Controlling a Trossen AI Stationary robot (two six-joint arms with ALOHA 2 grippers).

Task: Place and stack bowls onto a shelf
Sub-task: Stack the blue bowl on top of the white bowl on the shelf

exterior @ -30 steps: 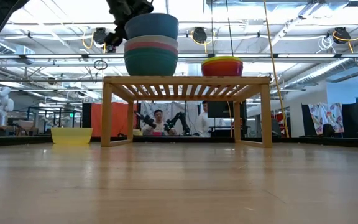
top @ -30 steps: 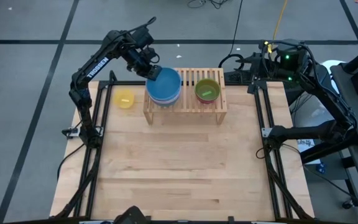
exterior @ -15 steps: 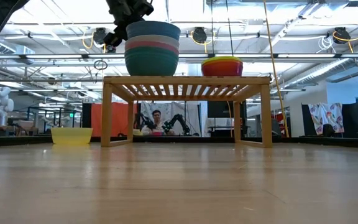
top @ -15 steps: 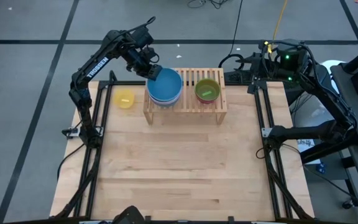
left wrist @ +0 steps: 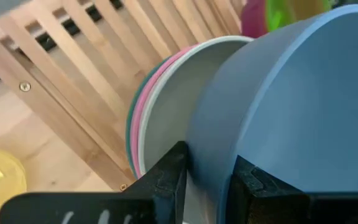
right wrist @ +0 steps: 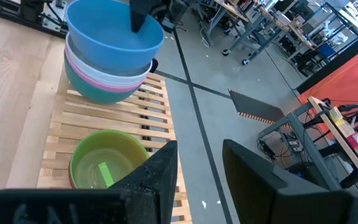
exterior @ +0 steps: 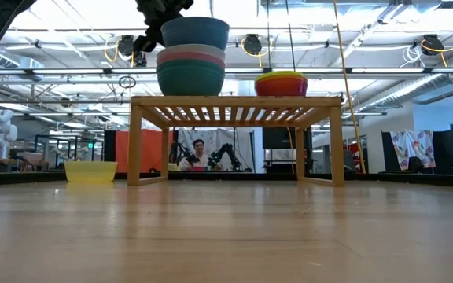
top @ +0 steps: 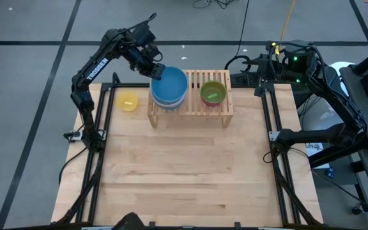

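Observation:
The wooden shelf (top: 193,80) stands at the table's far side. On its left part, teal (exterior: 191,80), pink and white bowls (exterior: 191,55) sit nested, with the blue bowl (exterior: 195,33) on top, raised and slightly tilted. My left gripper (left wrist: 209,160) is at the blue bowl's far-left rim. On the shelf's right part is a stack of smaller bowls, its top one lime green (top: 213,93). A yellow bowl (top: 128,101) rests on the table left of the shelf. My right gripper (right wrist: 197,162) stays open beyond the table's far right corner. My left gripper has the blue bowl's rim (left wrist: 211,140) on its far-left side, one finger inside the bowl and one outside against the wall. The fingers slant down from the far left. The bowl is tilted, its base still sitting inside the white bowl (right wrist: 107,68).
The near two thirds of the wooden table (top: 184,172) is bare. The slats between the two stacks (top: 193,86) are free. In the low view, people (exterior: 199,151) show in the room behind, under the shelf.
The blue bowl sank down into the stack half a second ago and now stands higher again and slightly tilted, with my left gripper still at its far-left rim. The other bowls have kept still.

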